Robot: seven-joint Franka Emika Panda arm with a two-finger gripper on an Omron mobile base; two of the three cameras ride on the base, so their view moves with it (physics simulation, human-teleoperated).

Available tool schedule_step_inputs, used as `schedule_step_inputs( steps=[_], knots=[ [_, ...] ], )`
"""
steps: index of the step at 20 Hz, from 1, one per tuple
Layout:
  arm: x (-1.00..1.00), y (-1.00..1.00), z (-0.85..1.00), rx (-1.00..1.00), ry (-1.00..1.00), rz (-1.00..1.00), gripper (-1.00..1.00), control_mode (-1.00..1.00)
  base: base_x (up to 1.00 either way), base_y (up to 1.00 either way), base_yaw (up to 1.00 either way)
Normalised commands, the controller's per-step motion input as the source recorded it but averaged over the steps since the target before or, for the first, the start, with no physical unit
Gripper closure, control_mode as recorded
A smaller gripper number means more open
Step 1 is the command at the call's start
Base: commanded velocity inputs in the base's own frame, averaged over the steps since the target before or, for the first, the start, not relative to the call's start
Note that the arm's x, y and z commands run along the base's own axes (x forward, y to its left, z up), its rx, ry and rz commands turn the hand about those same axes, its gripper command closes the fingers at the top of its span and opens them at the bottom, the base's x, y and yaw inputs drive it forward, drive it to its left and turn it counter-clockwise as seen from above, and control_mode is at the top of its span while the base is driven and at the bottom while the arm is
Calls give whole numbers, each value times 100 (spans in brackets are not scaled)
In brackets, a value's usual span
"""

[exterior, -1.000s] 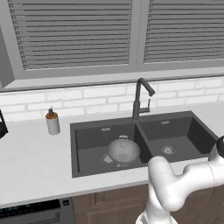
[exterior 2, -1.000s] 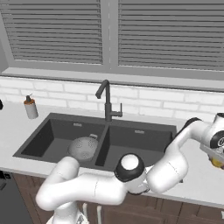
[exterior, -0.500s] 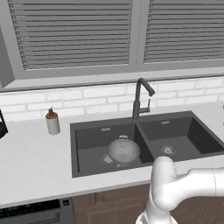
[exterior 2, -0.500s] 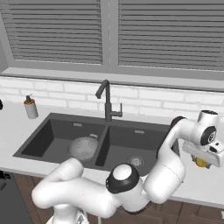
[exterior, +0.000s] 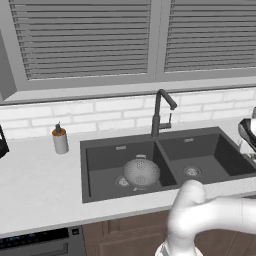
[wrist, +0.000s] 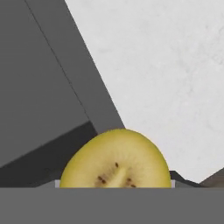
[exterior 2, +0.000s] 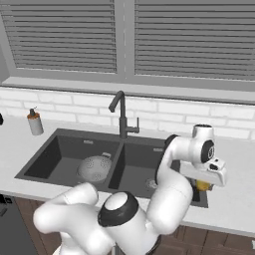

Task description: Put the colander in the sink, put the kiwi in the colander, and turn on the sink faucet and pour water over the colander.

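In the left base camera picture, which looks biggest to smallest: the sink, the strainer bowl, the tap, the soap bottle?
1. Sink, by far the largest.
2. Colander and faucet: unsure; the bowl is wider, the tap taller and slimmer.
3. Soap bottle, smallest.

Faucet (exterior 2: 121,115) between basins (colander's (exterior 2: 95,168) bottom up)

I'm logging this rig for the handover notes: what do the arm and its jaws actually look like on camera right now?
The arm is glossy white, built of rounded tubular links with bulbous elbows. A dark grey to black disc caps the joint nearest the right base camera, and another dark ring marks the wrist. The gripper hangs from a boxy white hand block. No cables show, but the dark wrist disc has a light round marking. The jaws themselves are grey.
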Motion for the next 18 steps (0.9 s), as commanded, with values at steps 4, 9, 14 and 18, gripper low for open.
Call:
schedule_step_inputs(
  steps=[4,9,14,18],
  knots=[
    [0,89,8,2,16,18,100,-100,0,0,0],
    [0,95,4,4,12,10,100,-100,0,0,0],
    [0,100,0,7,3,2,100,-100,0,0,0],
    [0,100,0,9,3,2,100,-100,0,0,0]
  ],
)
